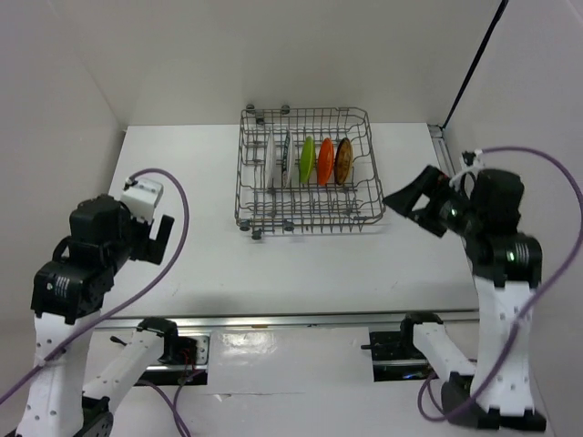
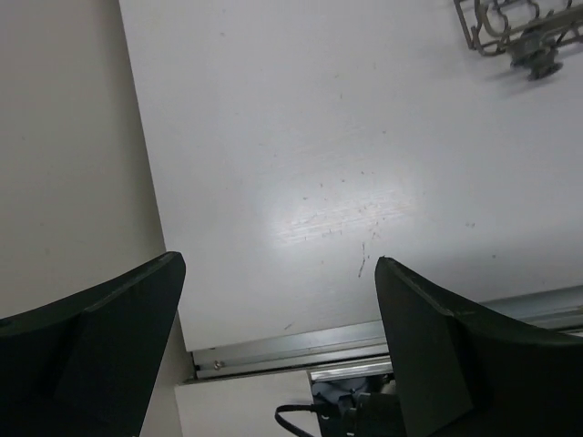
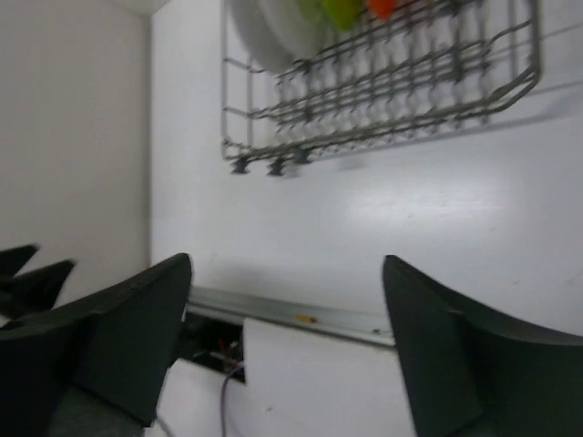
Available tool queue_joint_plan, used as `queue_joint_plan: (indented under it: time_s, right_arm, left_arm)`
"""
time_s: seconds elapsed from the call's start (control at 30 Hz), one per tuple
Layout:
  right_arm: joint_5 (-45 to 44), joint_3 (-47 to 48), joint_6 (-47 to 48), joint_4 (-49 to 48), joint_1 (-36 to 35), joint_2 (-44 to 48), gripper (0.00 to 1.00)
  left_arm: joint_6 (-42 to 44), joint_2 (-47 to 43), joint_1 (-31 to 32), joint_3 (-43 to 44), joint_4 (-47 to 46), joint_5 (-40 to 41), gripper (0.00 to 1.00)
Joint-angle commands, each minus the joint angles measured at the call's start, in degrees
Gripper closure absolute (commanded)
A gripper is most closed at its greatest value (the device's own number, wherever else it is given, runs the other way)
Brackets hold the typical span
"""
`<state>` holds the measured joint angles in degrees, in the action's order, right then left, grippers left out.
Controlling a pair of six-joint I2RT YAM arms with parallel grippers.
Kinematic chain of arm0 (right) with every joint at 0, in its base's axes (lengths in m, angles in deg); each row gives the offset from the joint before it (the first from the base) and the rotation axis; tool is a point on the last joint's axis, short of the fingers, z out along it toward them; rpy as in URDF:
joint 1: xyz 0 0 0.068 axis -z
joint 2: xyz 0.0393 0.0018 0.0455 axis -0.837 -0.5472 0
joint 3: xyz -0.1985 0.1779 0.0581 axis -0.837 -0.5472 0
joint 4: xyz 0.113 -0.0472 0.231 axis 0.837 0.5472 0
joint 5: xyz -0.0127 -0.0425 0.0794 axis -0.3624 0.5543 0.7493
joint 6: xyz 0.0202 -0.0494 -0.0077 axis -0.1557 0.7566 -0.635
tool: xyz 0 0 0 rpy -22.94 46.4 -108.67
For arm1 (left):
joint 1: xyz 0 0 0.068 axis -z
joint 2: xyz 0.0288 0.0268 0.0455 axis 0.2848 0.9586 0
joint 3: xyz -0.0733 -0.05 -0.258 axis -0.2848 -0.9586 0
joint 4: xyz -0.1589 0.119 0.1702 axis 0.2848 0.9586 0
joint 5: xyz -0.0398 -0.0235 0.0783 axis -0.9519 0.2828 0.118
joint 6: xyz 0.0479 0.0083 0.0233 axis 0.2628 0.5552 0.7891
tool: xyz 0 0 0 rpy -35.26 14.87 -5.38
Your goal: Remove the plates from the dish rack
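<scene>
The dish rack (image 1: 314, 218) of grey wire stands at the back middle of the table. Several plates stand upright in it: pale white (image 1: 273, 157), teal-rimmed (image 1: 284, 155), lime green (image 1: 308, 159), orange (image 1: 325, 161) and mustard-brown (image 1: 343, 160). My left gripper (image 1: 157, 238) is open and empty, above the table left of the rack. My right gripper (image 1: 408, 205) is open and empty just right of the rack's front corner. The right wrist view shows the rack (image 3: 383, 100) ahead with the white plate (image 3: 273, 32) and the green plate (image 3: 342, 9). Its open gripper (image 3: 287, 264) holds nothing.
A metal rail (image 1: 291, 319) runs along the table's near edge. White walls enclose the table on the left, back and right. In the left wrist view the gripper (image 2: 281, 264) is over bare table, with one rack corner and its wheel (image 2: 544, 64) at the top right.
</scene>
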<state>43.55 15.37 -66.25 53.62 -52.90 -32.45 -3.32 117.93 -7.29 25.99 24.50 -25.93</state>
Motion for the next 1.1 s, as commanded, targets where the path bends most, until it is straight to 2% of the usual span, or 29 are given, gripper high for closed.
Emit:
queue_joint_plan:
  time_s: [0.0,0.1,0.13,0.2,0.33,0.43,0.5,0.6,0.7,0.77,0.9,1.07]
  right_arm:
    - [-9.65,1.97,5.09,-12.21,-0.14,-13.92,0.15]
    - [-12.74,2.68,8.34,-19.23,-0.14,-24.65,0.31]
    - [-13.53,3.46,9.83,-20.92,-0.14,-27.14,0.31]
    - [-15.29,4.17,10.36,-26.44,-1.71,-32.41,0.42]
    - [-21.08,2.59,12.82,-37.71,-7.42,-38.21,0.37]
    - [-23.55,6.8,13.96,-38.96,-10.59,-46.63,0.28]
    - [-24.69,10.49,15.11,-39.48,-12.18,-50.79,0.25]
    - [-29.16,16.11,13.45,-38.7,-14.03,-59.49,0.25]
    - [-35.23,21.81,12.04,-36.59,-14.03,-66.35,0.3]
    - [-36.29,24.37,12.04,-36.58,-14.55,-70.29,0.35]
    - [-36.3,29.65,13.17,-37.28,-15.17,-75.58,0.38]
    - [-33.84,31.24,12.4,-37.29,-16.31,-81.21,0.43]
  left_arm:
    - [0.42,6.11,-0.38,6.5,-4.68,-0.64,0.0]
    - [-0.37,7.45,-0.38,7.14,-7.76,3.22,0.0]
    - [-0.9,7.97,-0.38,7.14,-8.3,4.45,0.0]
    - [-0.03,7.98,-0.38,5.48,-8.82,6.83,0.0]
    - [2.52,8.6,-0.38,0.12,-8.83,8.42,0.01]
    - [2.53,11.58,-1.43,0.89,-10.67,9.3,0.0]
    - [2.0,13.51,-2.05,2.38,-11.38,7.03,0.0]
    - [2.0,16.76,-2.05,3.01,-13.65,4.3,0.01]
    - [2.53,18.69,-2.05,2.39,-19.97,3.68,0.03]
    - [3.05,19.93,-2.05,2.39,-23.58,3.68,0.03]
    - [3.05,24.06,-2.05,4.93,-26.66,3.68,0.05]
    - [3.05,28.27,-2.05,4.94,-28.42,3.06,0.07]
